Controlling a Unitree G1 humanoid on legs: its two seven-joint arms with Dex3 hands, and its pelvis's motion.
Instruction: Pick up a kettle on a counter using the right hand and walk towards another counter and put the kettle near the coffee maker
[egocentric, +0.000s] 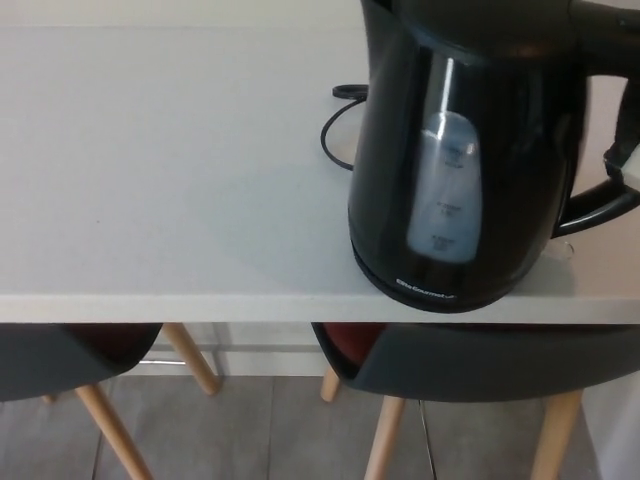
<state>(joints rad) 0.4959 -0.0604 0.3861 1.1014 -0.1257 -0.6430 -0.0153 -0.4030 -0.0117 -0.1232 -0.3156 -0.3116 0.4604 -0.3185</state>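
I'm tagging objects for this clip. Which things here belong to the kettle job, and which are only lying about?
Belongs to the job:
- tall glossy black plastic kettle with a pale water window
- white counter beneath it
- robot's right hand, barely showing by the handle

Just lying about:
- thin black cord behind the kettle
- two dark wooden-legged chairs below

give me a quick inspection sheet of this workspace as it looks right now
surface: white counter, bare on the left side
job's things: black kettle at the front edge, water window facing the camera; coffee maker not seen
clutter: nothing seen
hands: left not in view; right hand barely visible at the kettle handle, state unclear
cables: thin black cord looped behind the kettle
surroundings: dark chairs with wooden legs under the counter, tiled floor
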